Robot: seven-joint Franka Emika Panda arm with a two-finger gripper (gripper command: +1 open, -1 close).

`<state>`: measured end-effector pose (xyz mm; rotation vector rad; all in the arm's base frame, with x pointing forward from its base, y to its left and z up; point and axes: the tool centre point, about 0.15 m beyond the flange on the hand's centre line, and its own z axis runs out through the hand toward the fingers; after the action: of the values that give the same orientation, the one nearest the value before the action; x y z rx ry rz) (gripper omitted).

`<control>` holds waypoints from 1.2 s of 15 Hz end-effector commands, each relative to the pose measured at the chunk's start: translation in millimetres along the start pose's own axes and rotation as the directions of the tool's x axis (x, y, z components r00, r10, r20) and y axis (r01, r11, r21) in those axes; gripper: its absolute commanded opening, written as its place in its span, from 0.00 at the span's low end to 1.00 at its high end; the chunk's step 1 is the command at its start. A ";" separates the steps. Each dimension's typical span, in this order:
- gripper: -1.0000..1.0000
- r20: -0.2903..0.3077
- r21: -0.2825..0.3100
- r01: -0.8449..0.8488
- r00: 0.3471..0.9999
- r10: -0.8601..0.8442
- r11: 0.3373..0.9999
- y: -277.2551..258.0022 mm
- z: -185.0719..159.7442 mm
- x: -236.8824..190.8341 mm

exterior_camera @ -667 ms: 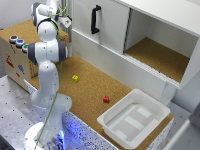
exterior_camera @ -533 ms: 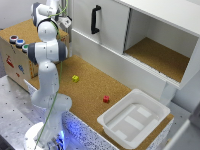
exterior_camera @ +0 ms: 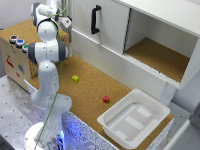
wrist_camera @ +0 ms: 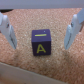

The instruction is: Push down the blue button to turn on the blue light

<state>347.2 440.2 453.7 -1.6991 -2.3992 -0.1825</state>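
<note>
My claw (wrist_camera: 41,31) hung spread wide, nothing held; both fingers (wrist_camera: 74,31) stood well apart on either side of a dark purple block (wrist_camera: 41,42) marked with a yellow A, not touching it. The block lay on the cork surface directly under my wrist camera.

The blue button (exterior_camera: 19,43) sat on top of the wooden box (exterior_camera: 14,62) at the exterior view's left, middle of a row of three, with the red button (exterior_camera: 13,38) and green button (exterior_camera: 25,48) just beside it on either hand. My claw (exterior_camera: 64,21) was just right of that row and above it.

Risks, as I judged them: the buttons were crowded, so a wide-spread claw coming down could catch a neighbour and light the wrong lamp. An off-centre press could slide off the cap. A low sweep across might also clip the box edge.
</note>
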 end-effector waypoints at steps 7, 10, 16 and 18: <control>1.00 0.098 -0.114 -0.162 0.980 0.174 0.980 -52.2 -55.0 -20.5; 1.00 0.066 -0.113 -0.190 0.978 0.198 0.975 -77.2 -66.1 -10.2; 1.00 0.105 -0.048 -0.300 0.947 0.303 0.953 -132.1 -58.5 64.2; 1.00 0.149 -0.067 -0.307 0.938 0.313 0.949 -155.7 -63.4 86.4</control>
<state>243.7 421.0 516.0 -2.0346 -2.2019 -0.1200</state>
